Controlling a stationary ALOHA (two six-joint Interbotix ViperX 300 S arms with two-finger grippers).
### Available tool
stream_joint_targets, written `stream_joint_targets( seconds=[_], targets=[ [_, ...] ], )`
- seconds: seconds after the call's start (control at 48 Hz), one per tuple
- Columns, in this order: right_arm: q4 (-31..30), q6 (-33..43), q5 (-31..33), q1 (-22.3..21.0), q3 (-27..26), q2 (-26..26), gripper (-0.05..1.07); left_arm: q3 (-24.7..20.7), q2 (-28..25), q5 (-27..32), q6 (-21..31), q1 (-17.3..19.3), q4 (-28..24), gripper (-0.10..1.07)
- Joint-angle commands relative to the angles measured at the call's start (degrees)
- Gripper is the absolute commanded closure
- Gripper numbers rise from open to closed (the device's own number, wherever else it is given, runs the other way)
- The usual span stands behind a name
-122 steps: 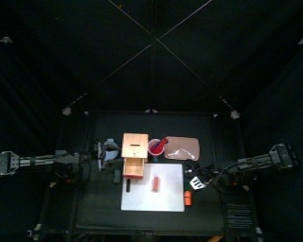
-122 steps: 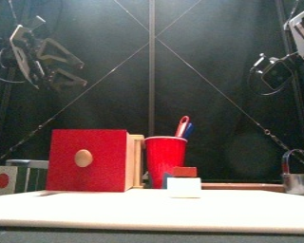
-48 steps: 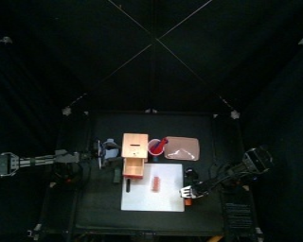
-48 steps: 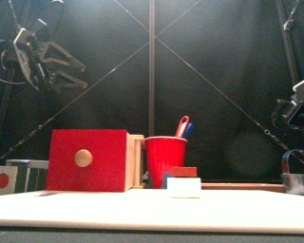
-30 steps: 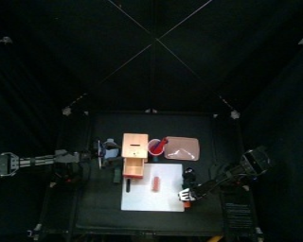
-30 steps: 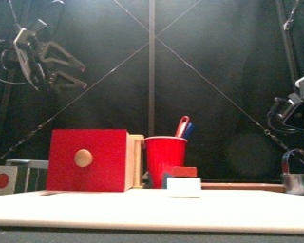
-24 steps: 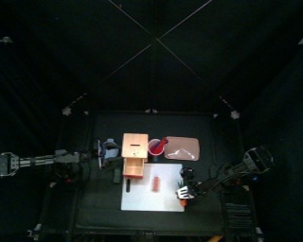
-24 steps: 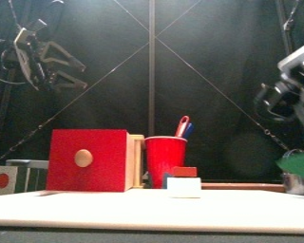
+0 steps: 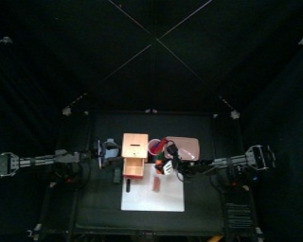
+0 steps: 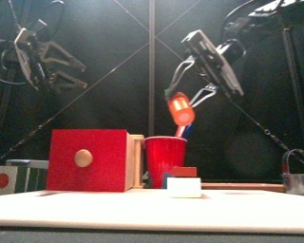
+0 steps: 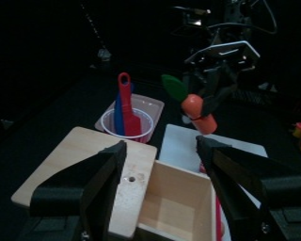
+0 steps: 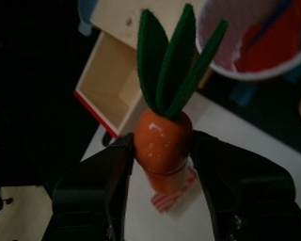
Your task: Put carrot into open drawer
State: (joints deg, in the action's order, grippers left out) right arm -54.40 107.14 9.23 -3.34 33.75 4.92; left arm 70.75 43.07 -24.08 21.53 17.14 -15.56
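**Carrot lifted, swung toward drawer**

Right gripper (image 12: pixel 166 184) has swung in from the table's right side, jaws clamped on the carrot (image 12: pixel 165 141), now held high beside the red cup (image 10: pixel 166 159). Open drawer (image 12: pixel 119 75) lies just beyond: lower and release next. Left gripper (image 11: pixel 164 174) open, parked over the box.

Dim scene (wrist views soft)

Black curtains (image 9: pixel 65 57) close pen on all sides. Thin crossing lines (image 10: pixel 152 47) run over back curtain. Small black table (image 9: pixel 103 213) stands in middle, dark floor around it. Board on table looks pale under light.
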Motion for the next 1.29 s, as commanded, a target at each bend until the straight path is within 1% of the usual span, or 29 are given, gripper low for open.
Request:
stream_joint_targets(
  seconds=[0.0,0.146,0.417,0.583,0.792,0.875,0.979,1.104,1.146,1.271],
  targets=[
    [-0.97,-0.09,-5.1,-1.85,-4.48,-2.29,0.39,-1.14,-0.18,-0.26,-0.18,0.18,0.62,0.04],
    [-0.88,-0.09,-9.14,-2.55,-8.09,-6.15,0.39,-0.79,-0.18,-0.26,-0.09,0.18,0.7,0.04],
    [0.35,-0.09,-9.23,-2.29,-12.66,-10.99,0.39,-0.53,-0.18,-0.18,-0.26,0.18,0.53,0.04],
    [-0.53,-0.18,-9.23,-2.2,-13.8,-13.71,0.37,-0.18,-0.18,-0.18,-0.26,0.18,0.53,0.04],
    [-2.55,-0.18,-9.23,-1.93,-13.54,-14.5,0.35,-0.18,-0.18,-0.18,-0.26,0.18,0.44,0.04],
    [-4.13,-0.26,-9.23,-1.49,-13.71,-14.59,0.3,-0.18,-0.18,-0.18,-0.26,0.18,0.53,0.04],
    [-6.86,-0.18,-9.23,-0.7,-14.15,-14.85,0.15,-0.26,-0.18,-0.26,-0.26,0.26,0.53,0.04],
    [-7.82,-0.26,-9.23,-0.44,-14.59,-15.38,-0.01,-0.26,-0.18,-0.18,-0.26,0.26,0.53,0.04],
    [-8.0,-0.18,-9.23,-0.35,-14.77,-15.47,-0.03,-0.18,-0.18,-0.18,-0.26,0.35,0.53,0.04],
    [-8.79,-0.26,-9.23,-0.35,-15.21,-15.47,-0.02,-0.18,-0.18,-0.18,-0.26,0.53,0.53,0.04]
  ],
)
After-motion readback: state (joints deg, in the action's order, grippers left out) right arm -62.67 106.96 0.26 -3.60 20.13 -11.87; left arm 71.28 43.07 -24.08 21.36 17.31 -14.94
